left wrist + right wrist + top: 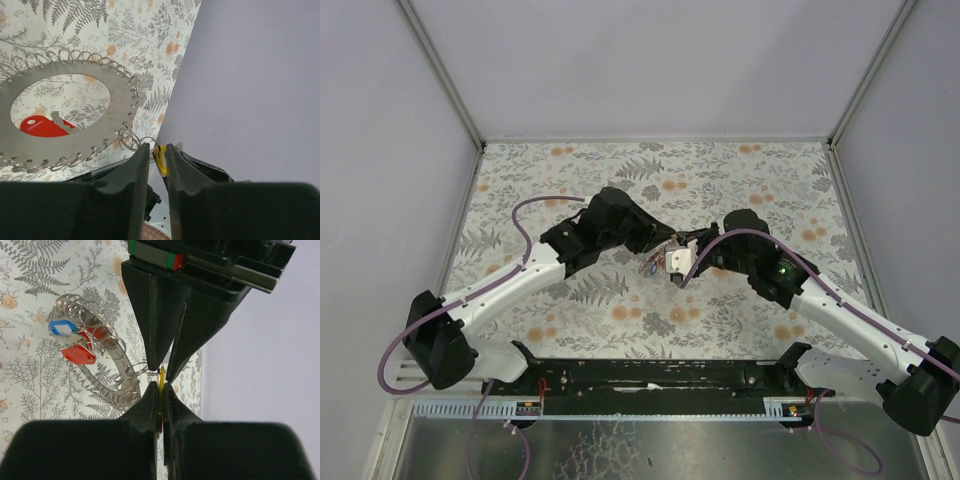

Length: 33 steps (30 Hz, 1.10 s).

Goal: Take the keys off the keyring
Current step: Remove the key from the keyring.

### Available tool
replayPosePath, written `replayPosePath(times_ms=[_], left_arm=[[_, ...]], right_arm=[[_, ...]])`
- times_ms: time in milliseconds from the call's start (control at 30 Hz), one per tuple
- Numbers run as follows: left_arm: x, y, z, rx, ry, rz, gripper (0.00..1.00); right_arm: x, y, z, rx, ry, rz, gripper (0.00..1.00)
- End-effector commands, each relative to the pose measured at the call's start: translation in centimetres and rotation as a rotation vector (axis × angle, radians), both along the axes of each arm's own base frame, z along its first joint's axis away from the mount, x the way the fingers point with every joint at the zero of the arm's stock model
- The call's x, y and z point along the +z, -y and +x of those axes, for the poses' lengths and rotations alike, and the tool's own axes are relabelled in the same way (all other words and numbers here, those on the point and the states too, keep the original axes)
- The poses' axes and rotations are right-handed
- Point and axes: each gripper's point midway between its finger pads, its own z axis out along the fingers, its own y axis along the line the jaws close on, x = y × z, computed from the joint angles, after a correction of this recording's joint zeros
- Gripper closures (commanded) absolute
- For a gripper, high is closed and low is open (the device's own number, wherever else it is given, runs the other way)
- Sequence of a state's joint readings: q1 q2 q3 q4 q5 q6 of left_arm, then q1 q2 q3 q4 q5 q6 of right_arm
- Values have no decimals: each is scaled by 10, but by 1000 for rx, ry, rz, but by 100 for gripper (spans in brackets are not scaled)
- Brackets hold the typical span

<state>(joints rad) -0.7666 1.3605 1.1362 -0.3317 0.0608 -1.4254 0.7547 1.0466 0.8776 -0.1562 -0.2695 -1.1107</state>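
Detaching step: right gripper (pixel 160 386) clamps yellow plastic-headed key (pixel 160 159) between its jaws; left gripper (pixel 156 146) barely parted, hold unclear; next, pull key off grey coil-edged metal keyring (pixel 122 98).

Overhead; close wrist views; shared keyring (pixel 117 102)

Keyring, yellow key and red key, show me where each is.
keyring (pixel 120 100), left wrist view, flat grey band right of its hole.
yellow key (pixel 160 161), left wrist view, middle of its yellow head.
red key (pixel 42 127), left wrist view, red head seen through the hole.
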Motion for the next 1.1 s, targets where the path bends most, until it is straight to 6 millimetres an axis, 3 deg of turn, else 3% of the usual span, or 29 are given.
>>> replayPosePath(times_ms=[0, 333, 533, 767, 933, 1000, 1067], left_arm=[[34, 3, 4, -5, 102, -127, 75], [49, -15, 1, -6, 242, -130, 49], [62, -43, -20, -118, 663, -23, 43], [35, -70, -49, -181, 1068, 57, 40], [52, -68, -59, -245, 1259, 93, 31], [59, -62, -59, -277, 1300, 106, 20], [66, -58, -57, -293, 1344, 115, 16]], right_arm=[[37, -8, -2, 32, 83, 58, 100], [44, -8, -6, 29, 56, 80, 100], [58, -8, -12, 20, -9, 135, 100], [76, -3, -16, -3, -95, 208, 100], [85, 2, -18, -13, -131, 226, 100], [87, 2, -19, -14, -141, 228, 100], [87, 3, -19, -15, -150, 233, 100]])
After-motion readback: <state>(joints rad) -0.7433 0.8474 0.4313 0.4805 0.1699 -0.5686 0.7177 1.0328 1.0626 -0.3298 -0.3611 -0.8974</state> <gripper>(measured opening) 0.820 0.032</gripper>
